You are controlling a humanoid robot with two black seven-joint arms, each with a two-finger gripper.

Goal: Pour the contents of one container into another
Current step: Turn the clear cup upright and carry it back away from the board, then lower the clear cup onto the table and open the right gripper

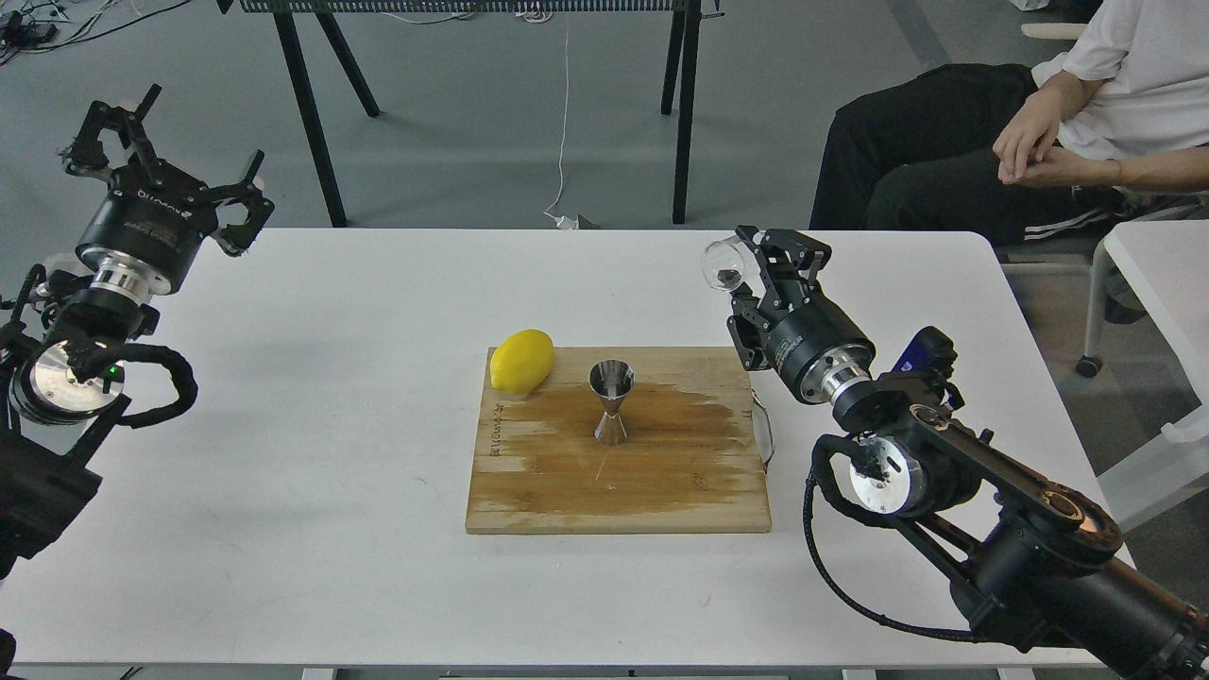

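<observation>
The steel hourglass jigger stands upright in the middle of the wooden cutting board. My right gripper hangs above the table to the right of the board's far corner, shut on the small clear glass cup. The cup lies on its side with its mouth facing left. My left gripper is raised at the far left edge of the table, open, with nothing between its fingers.
A yellow lemon lies on the board's far left corner. The white table carries the board. A seated person is behind the table's far right corner, and black frame legs stand behind the table.
</observation>
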